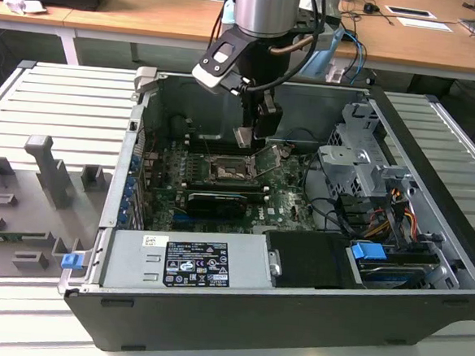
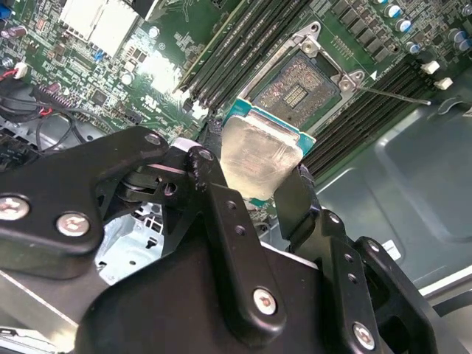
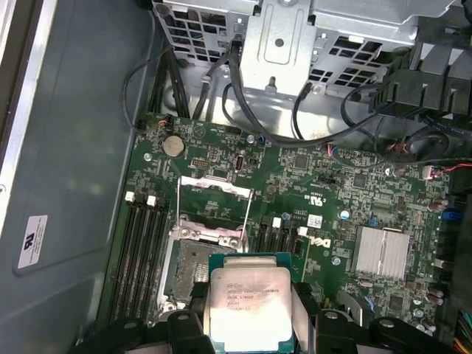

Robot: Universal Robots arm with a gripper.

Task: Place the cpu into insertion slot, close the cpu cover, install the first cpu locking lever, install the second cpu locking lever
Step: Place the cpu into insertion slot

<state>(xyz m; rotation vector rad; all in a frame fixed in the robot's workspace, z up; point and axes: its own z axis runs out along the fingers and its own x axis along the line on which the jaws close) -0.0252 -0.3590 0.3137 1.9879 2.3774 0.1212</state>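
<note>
My gripper (image 1: 252,135) hangs inside the open computer case, shut on the cpu (image 1: 242,138), a flat square chip with a pale metal face. In both wrist views the cpu (image 2: 258,158) (image 3: 251,306) sits between the black fingers (image 2: 295,198), held by two opposite edges. It hovers above the green board, close to the insertion slot (image 1: 229,171) (image 2: 299,85) (image 3: 184,269) and partly overlapping it in the first wrist view. The slot's contact field lies bare. The cpu cover (image 3: 214,210) stands raised at the slot's far edge, and a thin locking lever (image 2: 391,94) sticks out beside it.
Long black memory slots (image 3: 144,243) flank the socket. A silver heatsink (image 3: 381,252) sits on the board. The grey drive cage (image 1: 356,166) with cables, the power supply (image 1: 187,262) and the case walls (image 1: 142,139) close in around the board.
</note>
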